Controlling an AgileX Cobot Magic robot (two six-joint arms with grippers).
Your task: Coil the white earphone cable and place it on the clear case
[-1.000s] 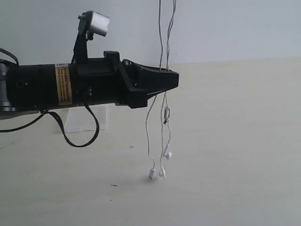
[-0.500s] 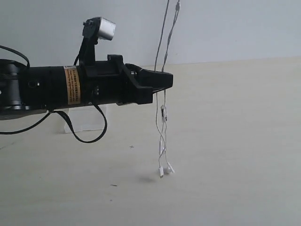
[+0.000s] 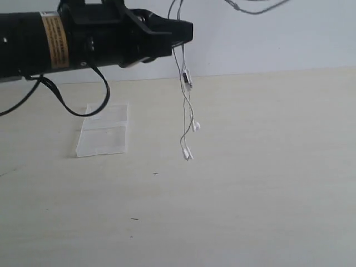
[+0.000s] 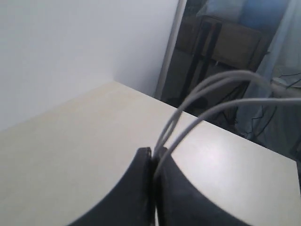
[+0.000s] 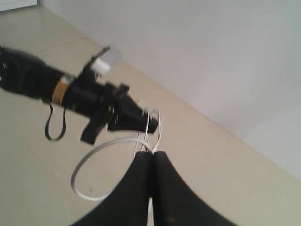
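The white earphone cable (image 3: 187, 105) hangs in the air from my left gripper (image 3: 186, 32), which is shut on it; its earbuds dangle clear of the table. In the left wrist view the strands (image 4: 197, 101) leave the closed jaws of the left gripper (image 4: 153, 151). My right gripper (image 5: 153, 154) is out of the exterior view and is shut on the same cable (image 5: 99, 150), a loop of which curves out beside it. The clear case (image 3: 103, 136) lies flat on the table, left of the hanging earbuds.
The left arm's black body (image 3: 72, 39) and its looping black cable (image 3: 83, 105) hang above the case. The pale table (image 3: 250, 183) spreads out to the right and front. A white wall stands behind.
The left arm rose and drew left, lifting the cable so the earbuds hang higher. The clear case, earlier half hidden behind the arm, now shows fully.
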